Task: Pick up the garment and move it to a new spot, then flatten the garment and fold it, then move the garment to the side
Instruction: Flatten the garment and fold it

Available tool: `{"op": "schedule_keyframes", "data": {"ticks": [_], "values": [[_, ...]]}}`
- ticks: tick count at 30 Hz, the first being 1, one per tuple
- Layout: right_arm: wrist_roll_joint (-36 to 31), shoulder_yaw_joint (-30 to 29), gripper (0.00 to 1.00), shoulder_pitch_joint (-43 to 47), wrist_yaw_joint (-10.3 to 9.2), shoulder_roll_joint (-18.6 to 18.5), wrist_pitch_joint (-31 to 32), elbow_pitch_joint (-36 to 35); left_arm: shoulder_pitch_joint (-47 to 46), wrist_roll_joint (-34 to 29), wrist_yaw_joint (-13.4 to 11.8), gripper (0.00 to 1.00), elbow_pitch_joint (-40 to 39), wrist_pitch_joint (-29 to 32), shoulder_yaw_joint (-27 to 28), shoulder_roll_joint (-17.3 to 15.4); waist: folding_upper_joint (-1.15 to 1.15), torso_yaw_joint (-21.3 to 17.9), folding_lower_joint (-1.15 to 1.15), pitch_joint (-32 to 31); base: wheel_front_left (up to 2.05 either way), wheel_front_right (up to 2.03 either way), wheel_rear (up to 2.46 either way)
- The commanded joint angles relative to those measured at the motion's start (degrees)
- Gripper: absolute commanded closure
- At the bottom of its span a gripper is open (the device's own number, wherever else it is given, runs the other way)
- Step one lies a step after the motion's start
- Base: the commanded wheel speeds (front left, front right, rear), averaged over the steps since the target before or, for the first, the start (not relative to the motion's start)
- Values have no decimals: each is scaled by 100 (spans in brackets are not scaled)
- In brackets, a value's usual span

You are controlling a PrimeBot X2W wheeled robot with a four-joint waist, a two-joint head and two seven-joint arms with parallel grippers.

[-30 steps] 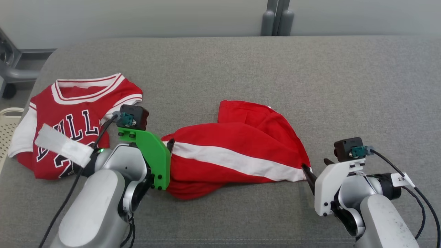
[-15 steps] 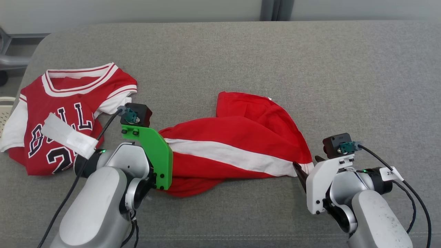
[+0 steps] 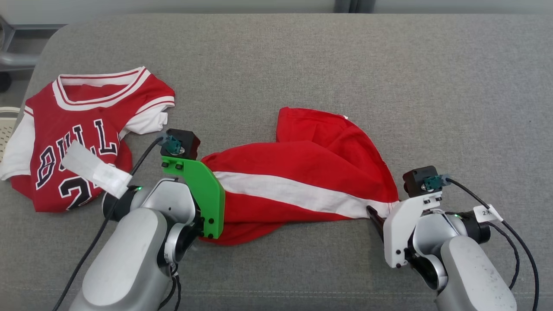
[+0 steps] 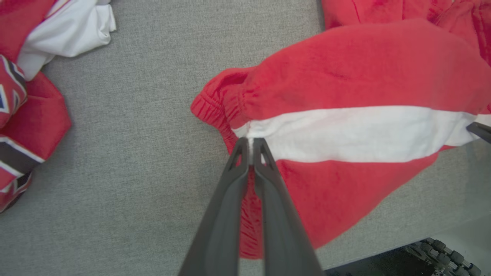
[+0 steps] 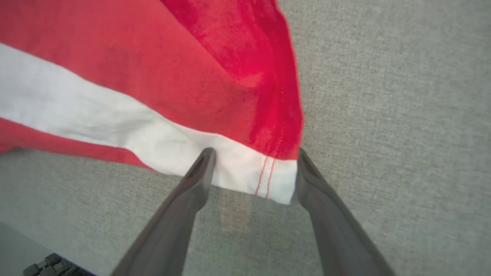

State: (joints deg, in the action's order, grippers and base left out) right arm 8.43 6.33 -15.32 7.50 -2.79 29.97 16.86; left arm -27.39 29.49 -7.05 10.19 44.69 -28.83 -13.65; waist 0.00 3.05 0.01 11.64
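Grey woven fabric covers the padded surface (image 3: 345, 65) under the red shorts (image 3: 302, 181). Left of the shorts, past a red jersey (image 3: 77, 129), a pale perforated basket (image 3: 5, 134) peeks in, its contents hidden. In the left wrist view the left claw (image 4: 250, 147) is clamped onto the shorts' waistband at the white stripe; in the head view a green bracket (image 3: 203, 194) covers that pinch. The right claw (image 5: 255, 155) has its fingers spread, astride the stripe's hem corner.

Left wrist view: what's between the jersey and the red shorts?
Bare grey cushion: nothing lies between the jersey and the red shorts in the left wrist view.
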Motion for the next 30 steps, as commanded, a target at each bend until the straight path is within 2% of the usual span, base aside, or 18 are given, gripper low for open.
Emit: {"op": "schedule_keyframes", "data": {"ticks": [1,10,13,16,17,19,25,30], "values": [[39,-48,0,155,-2,-18,43,-15,-83,49,20,100,23,-38,-5,8,0,3,-1,-12,0,0,0],[-63,-340,0,381,-3,-22,19,-296,-36,86,10,100,41,-99,-10,0,0,-31,-1,-50,0,0,0],[-2,-333,6,306,-3,-16,-35,-262,-44,96,-13,100,31,-134,4,-2,0,-34,-1,-37,0,0,0],[11,-325,35,218,-3,-16,-36,-161,-69,94,-30,100,27,-170,8,-3,0,-18,-1,-18,0,0,0],[13,-318,61,205,-3,-15,-5,-118,-81,90,-31,100,31,-174,-2,-1,0,-6,-1,-11,0,0,0],[46,-318,100,178,-4,-16,4,-46,-103,98,-25,100,42,-178,-14,6,0,17,-1,0,0,0,0],[203,-369,100,138,-4,-17,-70,5,-92,74,-11,100,20,-565,68,33,0,47,-1,-58,0,0,0],[899,-419,100,36,-3,-16,-328,-163,-157,169,-3,100,-21,-1053,249,146,0,-22,-1,-231,0,0,0]]}}
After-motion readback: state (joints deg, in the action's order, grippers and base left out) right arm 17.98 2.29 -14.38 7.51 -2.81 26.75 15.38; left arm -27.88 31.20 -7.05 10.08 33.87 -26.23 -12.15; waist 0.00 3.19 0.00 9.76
